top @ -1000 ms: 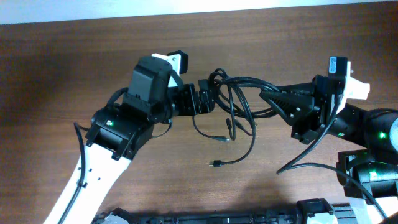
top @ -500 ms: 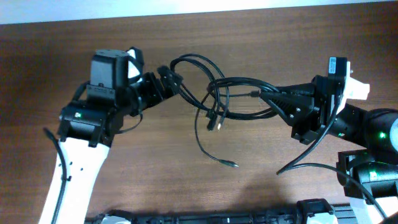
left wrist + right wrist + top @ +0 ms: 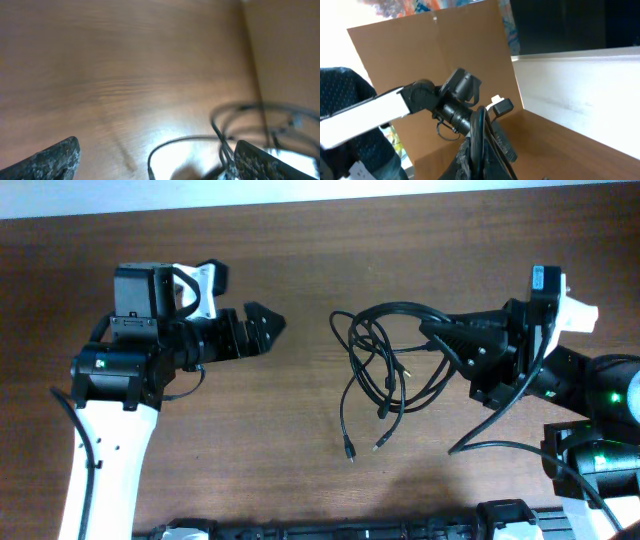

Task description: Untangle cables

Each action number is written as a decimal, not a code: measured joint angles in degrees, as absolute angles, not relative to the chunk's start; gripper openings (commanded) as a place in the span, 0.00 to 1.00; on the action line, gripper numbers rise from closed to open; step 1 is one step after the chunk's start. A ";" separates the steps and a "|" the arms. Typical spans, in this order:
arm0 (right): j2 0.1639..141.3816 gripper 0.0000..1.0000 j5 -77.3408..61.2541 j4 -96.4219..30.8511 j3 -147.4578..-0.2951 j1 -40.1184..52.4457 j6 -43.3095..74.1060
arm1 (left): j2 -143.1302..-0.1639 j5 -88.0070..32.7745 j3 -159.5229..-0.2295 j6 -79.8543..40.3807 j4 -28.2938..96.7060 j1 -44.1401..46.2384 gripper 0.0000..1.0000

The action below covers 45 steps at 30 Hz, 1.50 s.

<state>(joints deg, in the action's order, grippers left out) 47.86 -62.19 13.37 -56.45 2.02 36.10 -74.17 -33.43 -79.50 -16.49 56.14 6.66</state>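
In the centre-right of the overhead frame, the cables form a loose tangle of thin black loops over the brown tabletop. Several strands cross one another at the left side of the bunch. From there a few loose ends trail toward the lower part of the frame, each ending in a small plug that lies apart from the others.

The right edge of the tangle runs into the right fingers, which reach in from the right side of the frame and point left. In the right wrist view these fingers stand narrow at the bottom centre, pinched on a dark loop of cable that rises between them.

The left fingers sit in the upper-left half of the overhead frame, pointing right toward the tangle. They are clearly apart from it, with bare wood between. The left wrist view shows them spread wide: one dark tip is in the lower-left corner and the other in the lower-right corner, with nothing held between them. Beyond them, blurred cable loops show at the lower right of that view. The bunch is at least partly lifted off the tabletop.
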 measured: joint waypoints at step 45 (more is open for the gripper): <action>47.86 0.04 -61.63 31.81 -56.47 2.02 75.02 | -88.01 -10.15 -79.88 -27.27 48.97 19.35 0.99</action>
